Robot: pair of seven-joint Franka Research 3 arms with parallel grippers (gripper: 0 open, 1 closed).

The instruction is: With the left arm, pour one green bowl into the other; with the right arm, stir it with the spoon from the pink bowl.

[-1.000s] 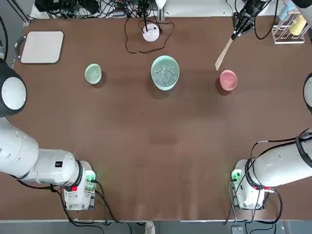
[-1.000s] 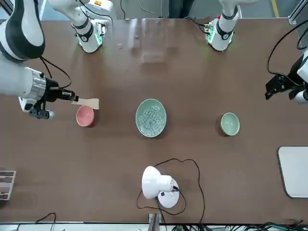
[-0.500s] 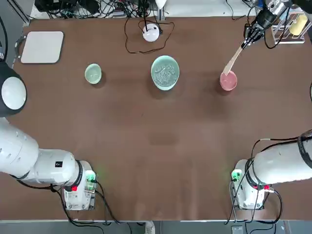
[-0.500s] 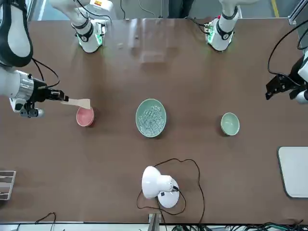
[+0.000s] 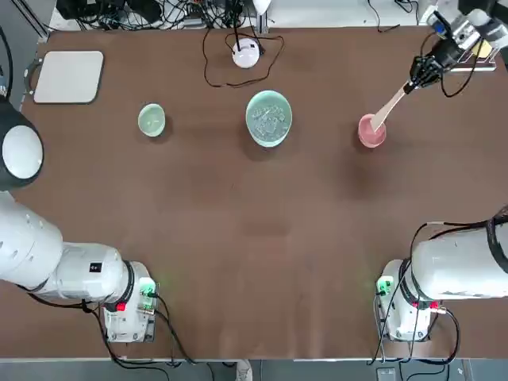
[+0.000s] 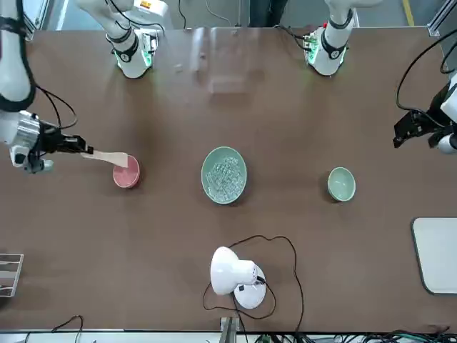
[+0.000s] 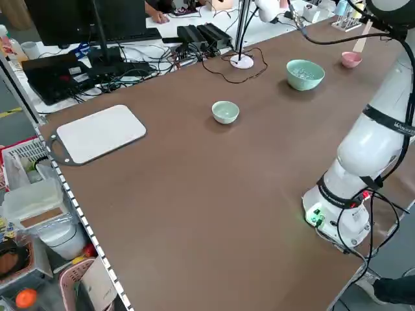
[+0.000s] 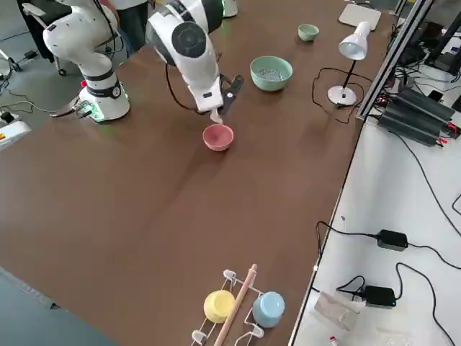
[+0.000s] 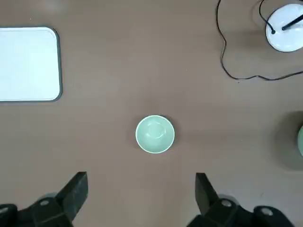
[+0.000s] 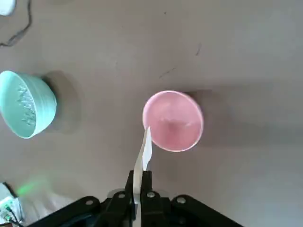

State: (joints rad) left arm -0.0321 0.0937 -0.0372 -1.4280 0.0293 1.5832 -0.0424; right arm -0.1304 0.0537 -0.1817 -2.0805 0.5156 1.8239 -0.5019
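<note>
1. The right claw [image 5: 409, 85] was clenched around the spoon [image 5: 389, 109], gripping its handle near the pink bowl [image 5: 374, 142], on the robot's right side of the table [image 5: 238, 262].
2. The left claw [image 9: 141, 182] stood released, its fingers wide apart with nothing between them, above the robot's left side.
3. The spoon's broad end pointed away from the right claw, toward the pink bowl; its long axis ran aslant, back toward the robot's bases and to its left. Whether that end touched the bowl could not be told.
4. The small green bowl [image 5: 152, 120] rested upright to the left of the large green bowl [image 5: 269, 97], well apart from the pink one.
5. The front view showed the left claw's dark body, cut off by the edge; the top view missed it.
6. The top view revealed clear pieces [image 5: 270, 123] in the large green bowl, contents the left wrist view did not show.
</note>
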